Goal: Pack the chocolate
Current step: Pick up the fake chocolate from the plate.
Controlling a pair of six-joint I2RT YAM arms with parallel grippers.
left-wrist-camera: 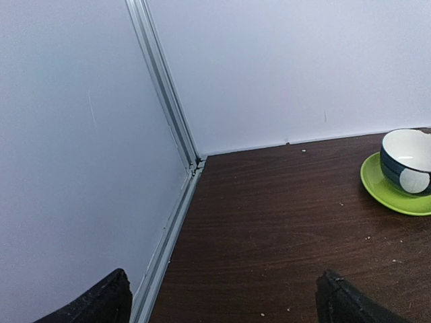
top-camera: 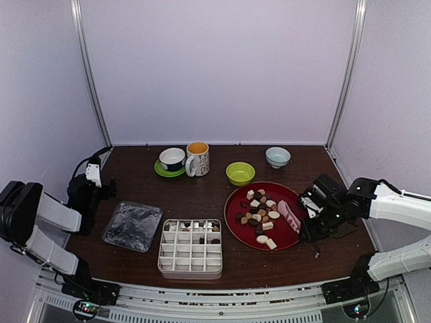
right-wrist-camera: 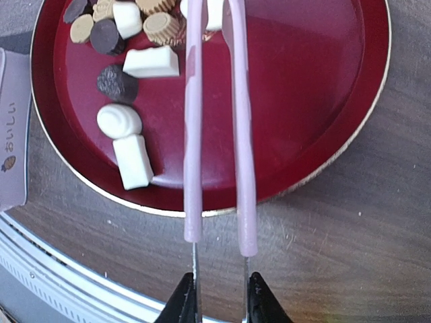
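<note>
Clearances on the table (top-camera: pixel 202 195): back row crowded, middle strip open.
Back edge blocked by cup on green saucer (top-camera: pixel 172 161), mug (top-camera: pixel 198 159), green bowl (top-camera: pixel 240 173) and pale bowl (top-camera: pixel 277 157). Bare strip runs between them and the divided box (top-camera: pixel 190 249); clear lid (top-camera: pixel 132 226) just left of it. Left pincer (left-wrist-camera: pixel 222 303) gapes over the bare back-left corner, wall (left-wrist-camera: pixel 67 168) close alongside. On the red plate (right-wrist-camera: pixel 323 101), chocolate (right-wrist-camera: pixel 131 81) crowds one side; pink tongs (right-wrist-camera: pixel 219 134), clamped in the right pincer (right-wrist-camera: pixel 220 306), cross the rim; bare plate beyond.

You see soft, even light from above, with only faint shadows. The top view is a little grainy, and its wall posts (top-camera: pixel 89 74) lean outward.
</note>
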